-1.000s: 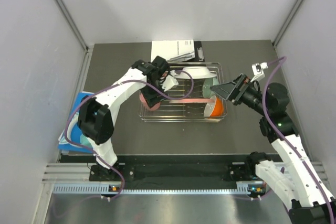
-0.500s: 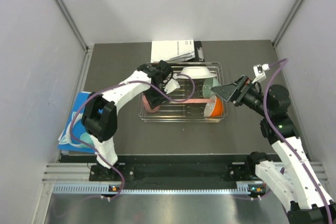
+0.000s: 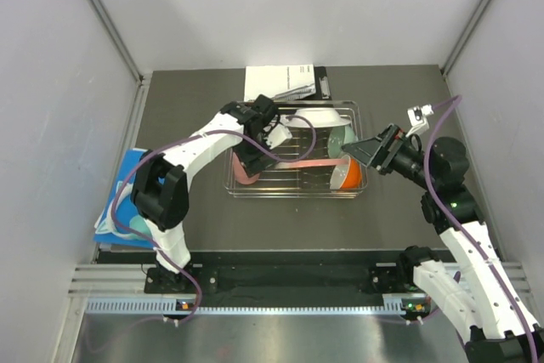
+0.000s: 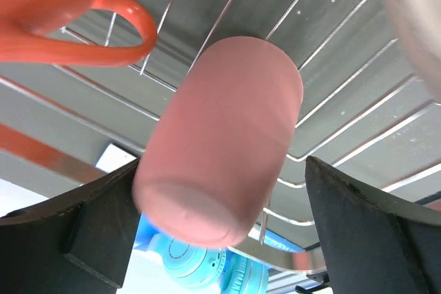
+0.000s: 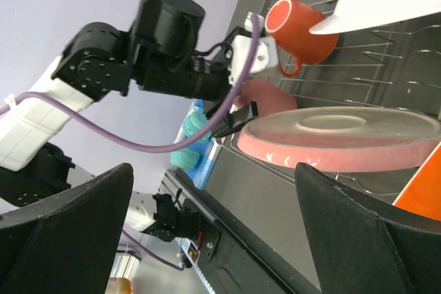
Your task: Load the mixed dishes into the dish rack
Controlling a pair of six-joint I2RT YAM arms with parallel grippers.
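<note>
**While both grippers gape, the dishes sit in the rack**

Where the top camera looks down, the rectangular silver wire dish rack (image 3: 293,195) holds a white plate (image 3: 314,115), a mint-green bowl (image 3: 340,140), a pale pink plate (image 3: 308,163) and an orange-outside white-inside bowl (image 3: 348,178). The left gripper (image 3: 248,157) reaches into its left end, and the right gripper (image 3: 361,149) hangs at its right side.

In the left wrist view, the small pink handleless cup (image 4: 220,135) lies on its side on the wires between wide-spread fingers (image 4: 365,225). One finger is plainly clear of it, so it is not gripped. The orange mug with handle (image 4: 62,5) lies just beside it.

In the right wrist view, the jaws stand wide apart with nothing between them, facing the pale pink plate.
</note>
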